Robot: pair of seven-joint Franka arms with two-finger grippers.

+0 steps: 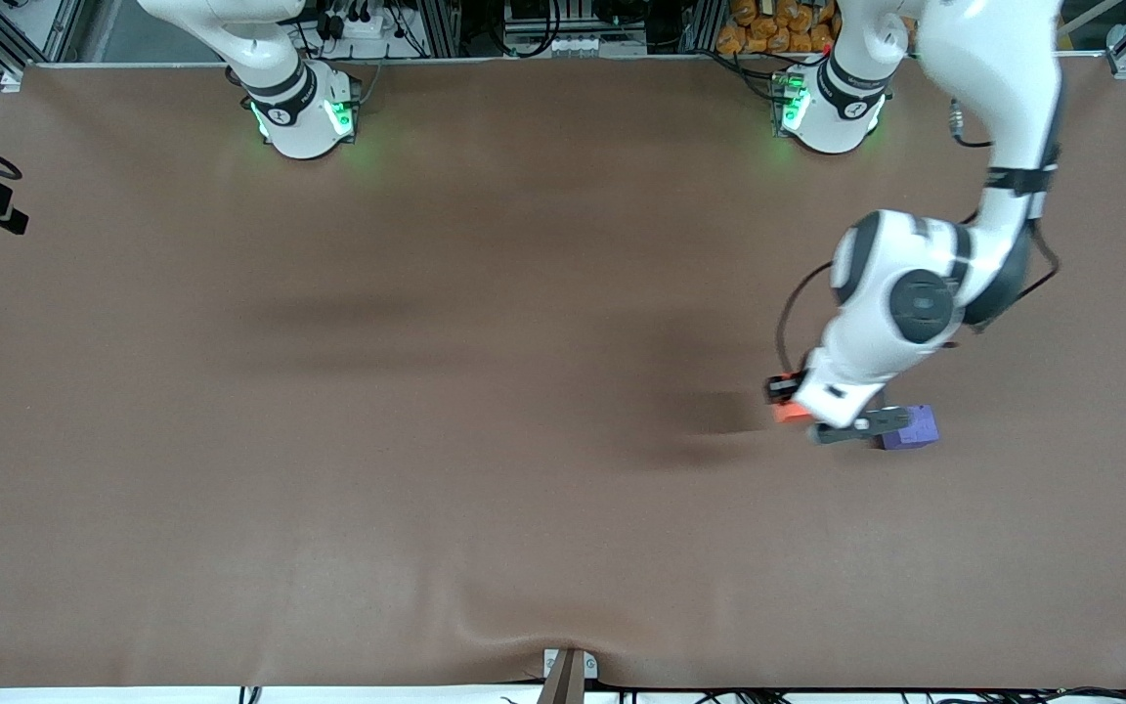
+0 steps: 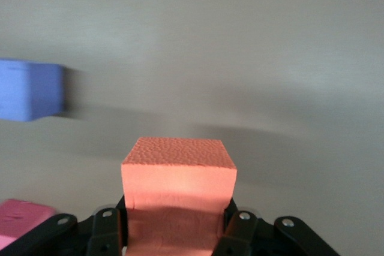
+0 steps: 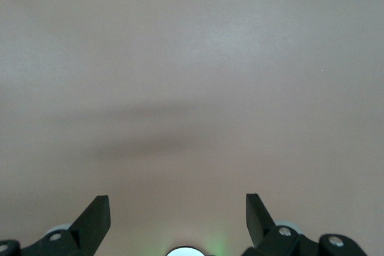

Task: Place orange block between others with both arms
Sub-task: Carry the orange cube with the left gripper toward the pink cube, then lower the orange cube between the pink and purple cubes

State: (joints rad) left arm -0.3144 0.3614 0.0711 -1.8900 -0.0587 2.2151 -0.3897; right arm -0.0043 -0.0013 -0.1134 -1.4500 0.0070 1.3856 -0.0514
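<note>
Orange block is up off the table, clamped in the left gripper — pickup done! Blue-purple cube sits just at its three o'clock in the front view, pink cube close by. Placing remains. Right gripper waits, fingers spread.

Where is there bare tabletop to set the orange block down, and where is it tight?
The table is bare from the right arm's base across its middle. It is crowded at the left arm's end: the left hand, shut on the orange block, sits by the blue block and pink block.
</note>
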